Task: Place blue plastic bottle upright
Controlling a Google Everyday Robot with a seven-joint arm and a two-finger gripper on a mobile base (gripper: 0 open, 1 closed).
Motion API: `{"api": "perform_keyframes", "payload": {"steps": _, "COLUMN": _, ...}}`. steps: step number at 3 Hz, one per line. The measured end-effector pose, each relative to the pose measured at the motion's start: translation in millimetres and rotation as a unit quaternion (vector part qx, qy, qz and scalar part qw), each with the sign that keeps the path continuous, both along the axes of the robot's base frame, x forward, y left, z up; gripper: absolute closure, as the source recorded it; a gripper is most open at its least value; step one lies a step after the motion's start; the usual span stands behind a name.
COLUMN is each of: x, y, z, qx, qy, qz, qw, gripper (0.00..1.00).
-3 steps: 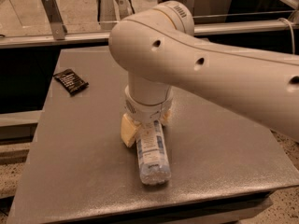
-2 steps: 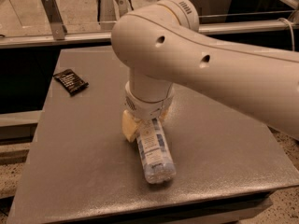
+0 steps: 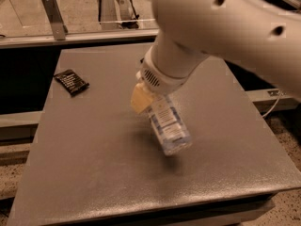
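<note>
The blue plastic bottle (image 3: 169, 126) is clear with a pale blue-and-white label. It hangs tilted in the air above the grey table (image 3: 94, 173), its base pointing down and to the right, with a shadow beneath it. Its cap end is hidden inside my gripper (image 3: 146, 97), which is shut on the bottle's upper part. One yellowish finger pad (image 3: 139, 99) shows on the bottle's left side. My white arm (image 3: 221, 27) comes in from the upper right and covers the far middle of the table.
A flat dark snack packet (image 3: 71, 82) lies near the table's far left edge. A metal bracket (image 3: 52, 14) stands on the ledge behind the table. A cable (image 3: 273, 103) hangs off to the right, beyond the table edge.
The bottle lay on the table under my gripper before. Now it is lifted off the surface and tilted, base lower right. The arm has risen and swung toward the upper right.
</note>
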State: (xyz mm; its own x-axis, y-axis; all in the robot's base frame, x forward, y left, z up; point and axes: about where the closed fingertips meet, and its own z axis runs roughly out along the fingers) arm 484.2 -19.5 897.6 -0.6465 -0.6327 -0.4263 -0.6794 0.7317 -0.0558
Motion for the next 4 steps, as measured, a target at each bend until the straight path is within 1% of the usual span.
{"api": "perform_keyframes", "payload": {"steps": 1, "x": 12, "y": -20, "z": 34, "qx": 0.022, "qy": -0.052, "qz": 0.033, "qw": 0.9979, "gripper": 1.00}}
{"api": "perform_keyframes", "payload": {"steps": 2, "x": 19, "y": -32, "z": 64, "qx": 0.074, "qy": -0.095, "qz": 0.062, "qw": 0.9907, "gripper": 1.00}}
{"api": "perform_keyframes", "payload": {"steps": 3, "x": 22, "y": -33, "z": 85, "qx": 0.143, "qy": -0.123, "qz": 0.096, "qw": 0.9773, "gripper": 1.00}}
{"api": "perform_keyframes", "payload": {"steps": 4, "x": 23, "y": -27, "z": 95, "qx": 0.230, "qy": -0.139, "qz": 0.142, "qw": 0.9527, "gripper": 1.00}}
